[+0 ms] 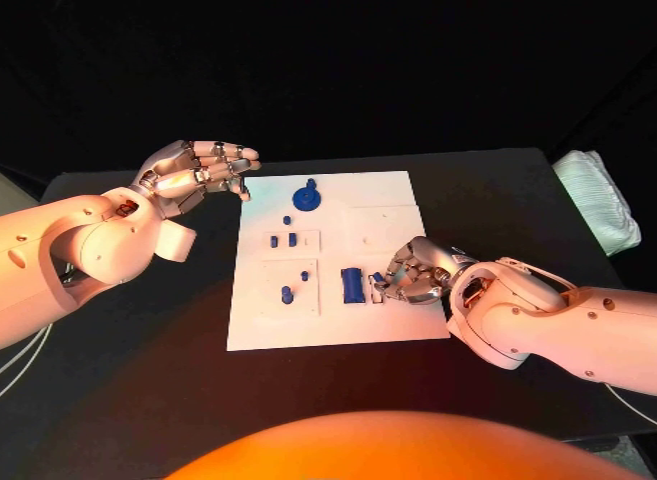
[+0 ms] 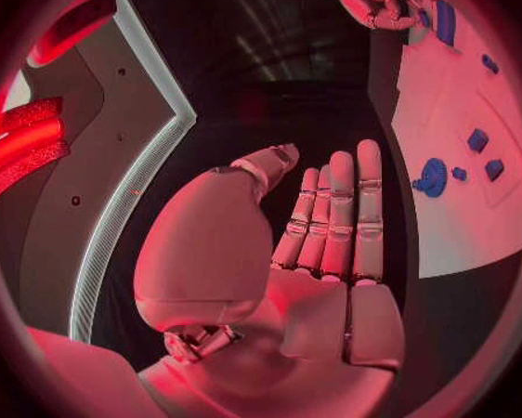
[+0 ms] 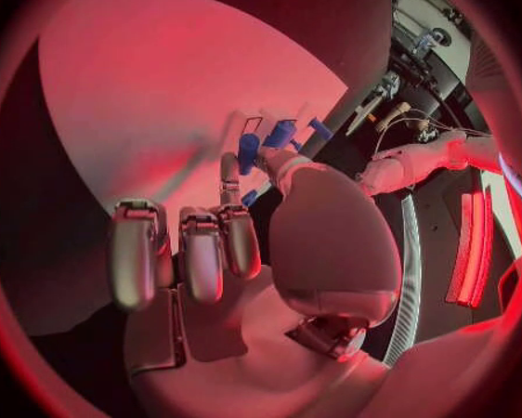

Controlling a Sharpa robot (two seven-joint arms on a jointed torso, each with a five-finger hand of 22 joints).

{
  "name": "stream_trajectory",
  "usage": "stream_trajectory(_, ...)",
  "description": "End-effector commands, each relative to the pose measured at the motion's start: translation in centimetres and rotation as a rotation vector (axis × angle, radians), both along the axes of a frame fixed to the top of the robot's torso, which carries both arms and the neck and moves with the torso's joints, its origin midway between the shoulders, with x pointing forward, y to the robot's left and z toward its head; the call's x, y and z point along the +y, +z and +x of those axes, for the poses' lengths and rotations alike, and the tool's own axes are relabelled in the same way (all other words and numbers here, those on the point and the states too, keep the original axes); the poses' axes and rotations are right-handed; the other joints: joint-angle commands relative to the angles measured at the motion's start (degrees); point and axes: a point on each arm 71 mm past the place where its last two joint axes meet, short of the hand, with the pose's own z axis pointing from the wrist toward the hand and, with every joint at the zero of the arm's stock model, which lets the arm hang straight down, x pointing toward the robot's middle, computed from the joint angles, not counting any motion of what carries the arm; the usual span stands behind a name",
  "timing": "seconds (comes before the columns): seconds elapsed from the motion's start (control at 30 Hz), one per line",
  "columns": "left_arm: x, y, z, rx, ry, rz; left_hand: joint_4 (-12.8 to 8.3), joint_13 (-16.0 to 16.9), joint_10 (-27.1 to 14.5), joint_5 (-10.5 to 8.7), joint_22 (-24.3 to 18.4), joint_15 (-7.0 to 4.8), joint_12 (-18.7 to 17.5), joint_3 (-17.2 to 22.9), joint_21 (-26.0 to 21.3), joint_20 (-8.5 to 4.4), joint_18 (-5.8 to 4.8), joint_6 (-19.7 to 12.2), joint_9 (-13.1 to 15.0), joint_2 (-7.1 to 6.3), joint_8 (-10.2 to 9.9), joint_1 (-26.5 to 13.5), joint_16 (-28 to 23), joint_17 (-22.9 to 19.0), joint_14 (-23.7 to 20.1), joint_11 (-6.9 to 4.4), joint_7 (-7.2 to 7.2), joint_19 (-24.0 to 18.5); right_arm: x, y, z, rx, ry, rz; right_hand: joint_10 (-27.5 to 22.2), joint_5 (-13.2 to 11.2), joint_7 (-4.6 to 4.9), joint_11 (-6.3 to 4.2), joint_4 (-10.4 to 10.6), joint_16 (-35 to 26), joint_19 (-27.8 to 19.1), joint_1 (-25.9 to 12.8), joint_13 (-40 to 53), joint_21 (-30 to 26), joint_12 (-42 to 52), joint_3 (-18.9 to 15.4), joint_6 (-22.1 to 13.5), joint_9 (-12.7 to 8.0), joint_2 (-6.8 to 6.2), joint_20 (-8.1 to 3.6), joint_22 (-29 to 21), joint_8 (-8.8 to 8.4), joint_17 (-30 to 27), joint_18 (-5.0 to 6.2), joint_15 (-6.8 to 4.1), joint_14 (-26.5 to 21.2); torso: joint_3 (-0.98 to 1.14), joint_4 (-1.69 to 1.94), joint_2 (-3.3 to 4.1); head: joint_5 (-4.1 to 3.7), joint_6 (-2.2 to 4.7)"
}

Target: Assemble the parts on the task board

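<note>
The white task board [image 1: 379, 205] lies in the middle of the black table. Standing on it are a round blue part [image 1: 308, 197], several small blue parts such as the pair [image 1: 284, 240], and a larger blue block [image 1: 353, 285]. My right hand [image 1: 410, 272] rests over the board's near right area. Its thumb and a finger pinch a small blue part [image 1: 376, 283] [image 3: 250, 148] just beside that block. My left hand [image 1: 198, 170] [image 2: 331, 241] hovers off the board's far left corner, fingers straight and holding nothing. The board [image 2: 464, 204] and its round part [image 2: 432, 177] lie beyond those fingers.
A folded white cloth [image 1: 599, 197] lies at the table's right edge. Bare black table [image 1: 141, 380] surrounds the board on the left and front. A pale cable [image 1: 11, 370] hangs off the left side.
</note>
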Motion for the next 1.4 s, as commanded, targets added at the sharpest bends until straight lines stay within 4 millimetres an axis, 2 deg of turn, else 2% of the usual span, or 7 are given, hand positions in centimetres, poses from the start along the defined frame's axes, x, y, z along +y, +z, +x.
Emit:
stream_trajectory(0.03,-0.23,0.08,-0.08,-0.001,-0.019,-0.011,0.32,-0.05,-0.4,0.3,-0.04,0.0,-0.15,-0.01,-0.34,0.16,0.8,0.33,0.03,0.38,0.27,-0.01,-0.2,-0.07,-0.57,-0.11,0.09,-0.16,0.12,-0.28,0.02,0.028,-0.007,-0.008,4.21,-0.7,-0.05,-0.58,-0.07,0.18,3.86,-0.76,12.09,0.0,0.18,-0.53,0.14,0.04,0.14,-0.45,10.81,0.25,15.03,-0.78,-0.49,6.06,0.01,0.01,0.09,0.29,0.01)
stream_trajectory(0.77,-0.2,0.07,-0.1,0.002,-0.02,-0.01,0.31,-0.08,-0.46,0.33,-0.07,0.0,-0.15,0.01,-0.38,0.16,0.8,0.3,0.02,0.39,0.29,0.05,-0.22,-0.08,-0.57,-0.11,0.09,-0.14,0.69,-0.82,0.32,0.036,0.006,-0.027,4.15,-2.68,0.02,-0.52,0.1,0.03,3.77,-2.76,11.97,-0.4,-0.19,-1.21,0.19,0.04,0.41,-0.45,10.67,0.15,14.75,-0.7,-0.46,6.0,-0.03,-0.07,0.05,0.24,0.01)
stream_trajectory(1.0,-0.17,0.07,-0.1,0.002,-0.019,-0.01,0.35,-0.09,-0.47,0.34,-0.08,0.01,-0.14,0.01,-0.4,0.17,0.8,0.3,0.02,0.42,0.3,0.02,-0.23,-0.08,-0.58,-0.1,0.1,-0.13,0.79,-0.84,0.37,0.032,0.01,-0.026,4.09,-6.08,0.15,-0.4,0.21,-0.03,3.73,-5.5,11.89,-0.65,-0.52,-2.68,0.22,-0.03,0.91,-0.35,10.62,-0.05,14.65,-0.66,-0.35,5.98,0.0,0.01,0.05,0.12,0.01)
stream_trajectory(1.13,-0.15,0.06,-0.09,0.003,-0.019,-0.009,0.39,-0.1,-0.48,0.35,-0.1,0.01,-0.13,0.01,-0.42,0.17,0.8,0.29,0.02,0.45,0.31,-0.01,-0.24,-0.08,-0.57,-0.09,0.11,-0.12,0.94,-0.78,0.3,0.029,0.018,-0.02,4.1,-8.05,0.11,-0.4,0.27,-0.03,3.73,-7.73,11.92,-0.7,-0.58,-4.84,0.33,-0.06,1.3,-0.31,10.66,-0.14,14.65,-0.65,-0.33,5.98,0.03,-0.12,0.01,0.15,0.01)
stream_trajectory(1.17,-0.14,0.05,-0.09,0.003,-0.019,-0.009,0.39,-0.1,-0.48,0.35,-0.1,0.01,-0.13,0.01,-0.42,0.17,0.8,0.29,0.02,0.45,0.31,-0.01,-0.24,-0.08,-0.57,-0.09,0.11,-0.12,0.97,-0.77,0.27,0.028,0.019,-0.018,4.11,-7.81,0.1,-0.42,0.29,-0.03,3.73,-8.15,11.92,-0.71,-0.59,-5.24,0.36,-0.06,1.48,-0.31,10.66,-0.15,14.65,-0.65,-0.34,5.98,0.04,-0.13,0.02,0.14,0.01)
stream_trajectory(1.23,-0.14,0.05,-0.08,0.003,-0.019,-0.009,0.42,-0.11,-0.48,0.35,-0.1,0.02,-0.13,0.01,-0.43,0.17,0.79,0.29,0.02,0.48,0.32,-0.04,-0.24,-0.08,-0.57,-0.09,0.12,-0.12,0.99,-0.75,0.23,0.027,0.02,-0.016,4.13,-2.13,0.03,-0.48,0.16,-0.02,3.74,-9.25,11.97,-0.74,-0.59,-6.57,0.35,0.02,1.47,-0.4,10.71,-0.12,14.66,-0.66,-0.42,5.98,0.06,-0.15,0.04,0.11,0.01)
stream_trajectory(1.4,-0.17,0.02,-0.02,0.003,-0.019,-0.008,0.52,-0.12,-0.49,0.37,-0.12,0.03,-0.12,0.03,-0.45,0.18,0.79,0.28,0.01,0.58,0.33,-0.1,-0.24,-0.08,-0.56,-0.08,0.12,-0.11,0.91,-0.72,0.17,0.025,0.023,-0.014,4.1,-2.0,0.05,-0.47,0.23,-0.05,3.7,-9.59,11.92,-0.91,-0.73,-6.95,0.33,0.04,1.4,-0.4,10.63,-0.12,14.63,-0.62,-0.42,5.97,-0.01,-0.15,0.02,-0.02,0.01)
